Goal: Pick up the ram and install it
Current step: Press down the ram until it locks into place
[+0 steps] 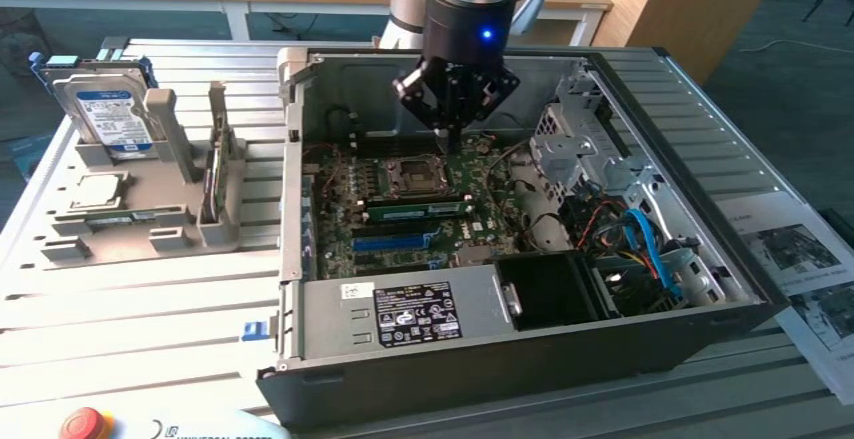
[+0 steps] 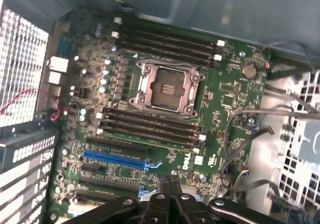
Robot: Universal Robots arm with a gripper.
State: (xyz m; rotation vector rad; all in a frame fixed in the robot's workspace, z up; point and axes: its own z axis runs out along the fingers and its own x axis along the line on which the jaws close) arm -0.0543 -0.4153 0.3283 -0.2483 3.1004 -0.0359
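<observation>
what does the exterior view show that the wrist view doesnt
Exterior view alone: the hard drive standing in a grey holder at that view's left, a processor chip lying flat on the holder, the power supply label, and a red button at the lower corner.

Wrist view alone: a red wire by the case's perforated panel.

Both: the shut gripper above the motherboard, the empty processor socket, and the blue slot.

We see a slatted metal table [image 1: 147, 304] filling the frame. At centre and right, an open computer case [image 1: 534, 359] rests on it. At left stands a grey parts holder [image 1: 127, 224]. Printed sheets [image 1: 801, 259] lie at right; a red button [image 1: 83, 424] sits lower left.
</observation>
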